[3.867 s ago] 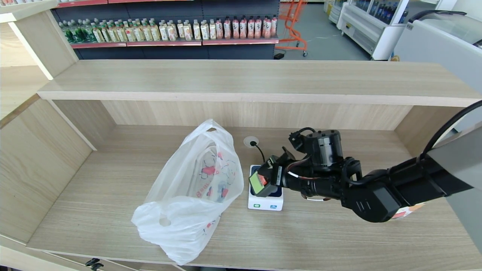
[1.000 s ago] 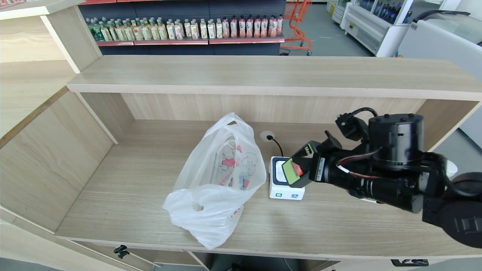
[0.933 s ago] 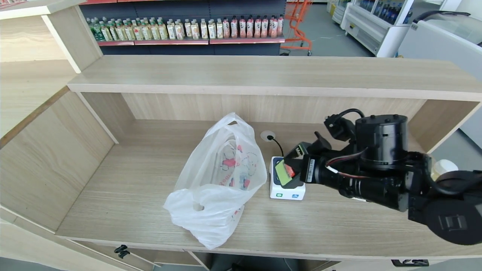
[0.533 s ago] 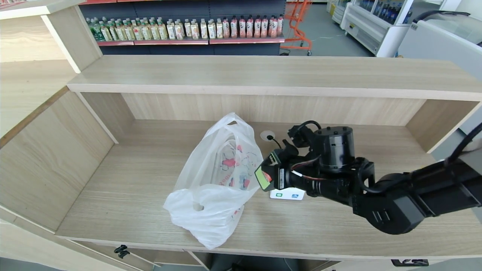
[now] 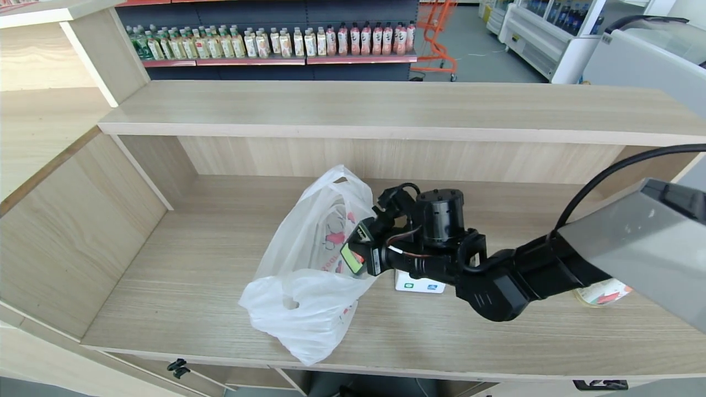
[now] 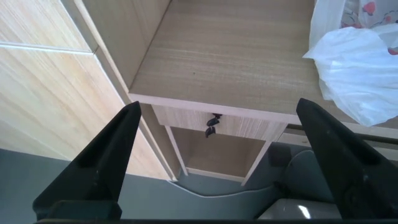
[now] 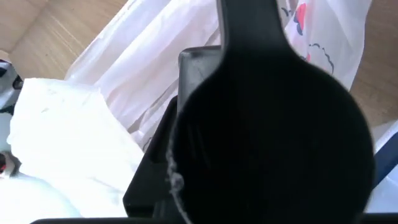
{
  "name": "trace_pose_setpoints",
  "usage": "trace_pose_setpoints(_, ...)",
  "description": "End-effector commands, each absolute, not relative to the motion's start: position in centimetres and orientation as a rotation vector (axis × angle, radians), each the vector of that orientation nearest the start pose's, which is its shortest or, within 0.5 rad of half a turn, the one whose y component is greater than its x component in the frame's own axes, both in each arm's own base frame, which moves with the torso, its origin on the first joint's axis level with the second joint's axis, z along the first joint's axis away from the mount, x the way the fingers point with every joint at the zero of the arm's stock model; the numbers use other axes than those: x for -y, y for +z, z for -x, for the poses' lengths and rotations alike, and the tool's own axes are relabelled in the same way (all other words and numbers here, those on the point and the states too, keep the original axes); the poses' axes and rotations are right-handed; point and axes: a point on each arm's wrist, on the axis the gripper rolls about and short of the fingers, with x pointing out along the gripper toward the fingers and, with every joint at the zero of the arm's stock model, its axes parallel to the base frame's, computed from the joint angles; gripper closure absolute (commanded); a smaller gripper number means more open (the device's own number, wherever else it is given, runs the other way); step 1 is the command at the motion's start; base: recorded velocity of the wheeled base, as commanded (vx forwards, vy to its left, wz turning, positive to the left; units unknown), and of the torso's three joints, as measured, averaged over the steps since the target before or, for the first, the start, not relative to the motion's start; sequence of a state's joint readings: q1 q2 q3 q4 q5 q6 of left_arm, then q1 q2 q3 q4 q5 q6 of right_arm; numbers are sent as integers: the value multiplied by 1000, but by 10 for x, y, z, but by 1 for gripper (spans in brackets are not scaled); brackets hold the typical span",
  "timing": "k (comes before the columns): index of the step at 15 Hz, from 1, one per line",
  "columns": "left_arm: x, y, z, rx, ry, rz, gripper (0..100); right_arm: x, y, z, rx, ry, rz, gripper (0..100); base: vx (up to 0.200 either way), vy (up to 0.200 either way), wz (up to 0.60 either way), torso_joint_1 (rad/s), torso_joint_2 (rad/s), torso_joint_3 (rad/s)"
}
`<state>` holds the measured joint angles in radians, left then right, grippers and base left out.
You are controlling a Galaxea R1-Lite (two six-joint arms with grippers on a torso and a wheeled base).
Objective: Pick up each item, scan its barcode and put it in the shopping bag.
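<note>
Head view, L to R: wooden counter (image 5: 165,264) takes the lower half of the frame. White shopping bag (image 5: 300,298) sits slumped on it, centre-left, w/ one handle loop up near frame centre and red cartoon print on the side. Right gripper (image 5: 361,249) is at frame centre, clamped on a small dark item with a green label (image 5: 351,259). The item is up off the counter, right against the bag's R side. We can't tell if it touches the plastic. Just R of the item, a white scanner (image 5: 420,285) stands on the counter, mostly covered by the arm. Far R, lower part of frame, a printed pack (image 5: 602,291) lies on the counter, partly hidden under the arm.

Background, top of frame: shelf of bottles (image 5: 276,43) upper L, orange trolley (image 5: 436,33) top centre, freezers (image 5: 551,38) upper R.

Left wrist view: left gripper (image 6: 219,107) fingers spread wide, nothing between them, out past the counter's front edge. Bag corner (image 6: 354,68) is at upper R of that frame.

Right wrist view: bag plastic (image 7: 68,137) close behind the dark gripper body.
</note>
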<state>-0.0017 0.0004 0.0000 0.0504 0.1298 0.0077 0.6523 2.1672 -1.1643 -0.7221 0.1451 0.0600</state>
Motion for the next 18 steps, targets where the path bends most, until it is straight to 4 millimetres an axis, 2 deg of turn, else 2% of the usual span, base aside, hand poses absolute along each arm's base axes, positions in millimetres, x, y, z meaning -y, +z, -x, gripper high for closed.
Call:
trace_pose_setpoints(1,-3,70,23,-51,129,-11,0,-270,99,-344,-301,802,57,100,0,0,0,0,0,0)
trace_pose_setpoints(5,-3,70,23,-51,129,-11,0,-275,84,-347,-287,850,162,100,0,0,0,0,0,0)
trace_pose_setpoints(6,-3,70,23,-51,129,-11,0,-278,87,-348,-272,869,158,0,0,0,0,0,0,0)
trace_pose_setpoints(10,-3,70,23,-51,129,-11,0,-283,121,-354,-235,898,-18,0,0,0,0,0,0,0)
trace_pose_setpoints(12,-3,70,23,-51,129,-11,0,-265,127,-350,-263,865,-54,0,0,0,0,0,0,0)
trace_pose_setpoints(14,-3,70,23,-51,129,-11,0,-239,141,-338,-322,815,-179,0,0,0,0,0,0,0)
trace_pose_setpoints(15,-3,70,23,-51,129,-11,0,-231,155,-328,-337,805,-255,0,0,0,0,0,0,0)
trace_pose_setpoints(16,-3,70,23,-51,129,-11,0,-221,172,-311,-354,818,-347,0,0,0,0,0,0,0)
trace_pose_setpoints(18,-3,70,23,-51,129,-11,0,-200,216,-276,-319,858,-395,0,0,0,0,0,0,0)
